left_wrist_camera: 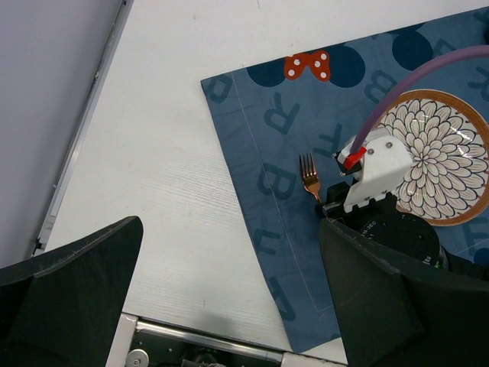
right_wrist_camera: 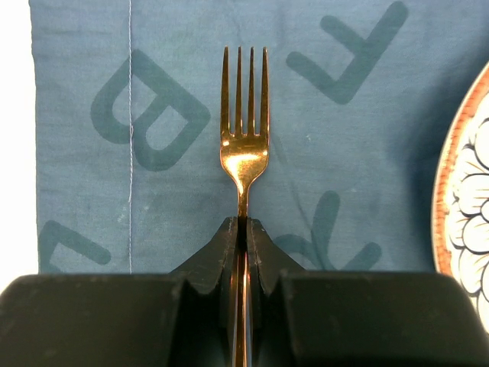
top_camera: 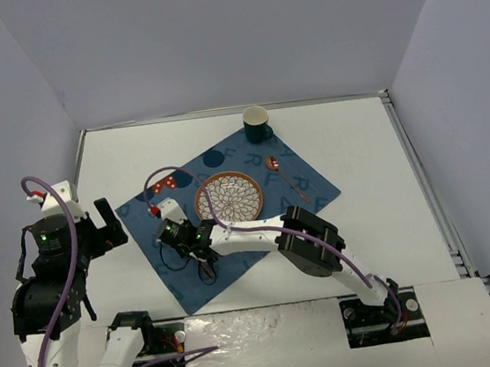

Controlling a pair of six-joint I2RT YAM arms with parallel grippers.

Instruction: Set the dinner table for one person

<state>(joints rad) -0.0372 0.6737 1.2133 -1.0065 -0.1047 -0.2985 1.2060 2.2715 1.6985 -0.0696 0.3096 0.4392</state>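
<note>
Right end effector (right_wrist_camera: pixel 242 229) clamps the fork (right_wrist_camera: pixel 244 145) above the placemat (right_wrist_camera: pixel 92 191), near its left edge; left end effector (left_wrist_camera: pixel 229 283) gapes wide, empty.

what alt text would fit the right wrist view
A copper-coloured fork is pinched by its handle between the right arm's two black fingers, tines pointing up the frame. Behind it lies a dark blue placemat printed with letters, and the rim of a flower-patterned plate shows at the right edge.

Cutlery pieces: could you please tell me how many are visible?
2: the fork, left of the plate, gripped by the right pincer; the spoon, right of the plate, near the mug.
</note>
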